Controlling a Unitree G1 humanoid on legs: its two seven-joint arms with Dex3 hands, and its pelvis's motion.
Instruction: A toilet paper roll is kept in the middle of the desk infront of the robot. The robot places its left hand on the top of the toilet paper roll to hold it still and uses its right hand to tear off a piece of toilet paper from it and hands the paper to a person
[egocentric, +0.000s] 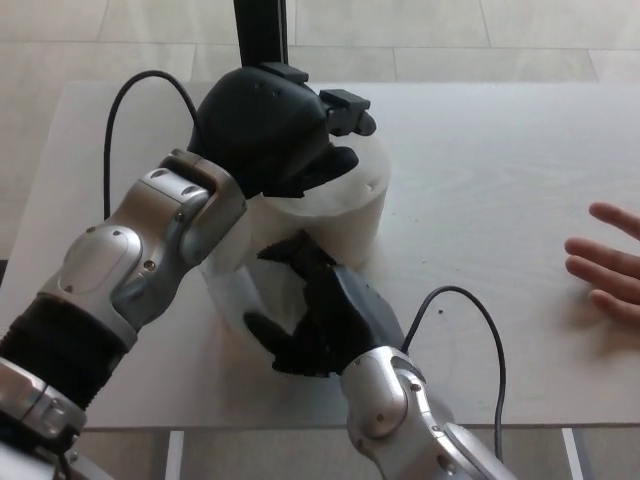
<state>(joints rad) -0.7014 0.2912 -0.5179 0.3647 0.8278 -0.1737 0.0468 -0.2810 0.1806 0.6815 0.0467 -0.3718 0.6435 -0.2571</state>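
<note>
The white toilet paper roll (345, 215) stands upright in the middle of the desk (500, 200). My left hand (270, 125) rests on top of the roll, fingers spread over its upper face. A loose strip of paper (230, 290) hangs off the roll's front left side down onto the desk. My right hand (315, 315) is at the roll's near side, its thumb and fingers closing on that strip. A person's hand (605, 265) lies palm down at the desk's right edge, fingers pointing toward the roll.
A black post (260, 35) rises behind the roll at the desk's far edge. Black cables loop off both wrists, one (135, 95) at the left and one (470, 310) at the right. The desk's near edge (250, 425) runs just below my right hand.
</note>
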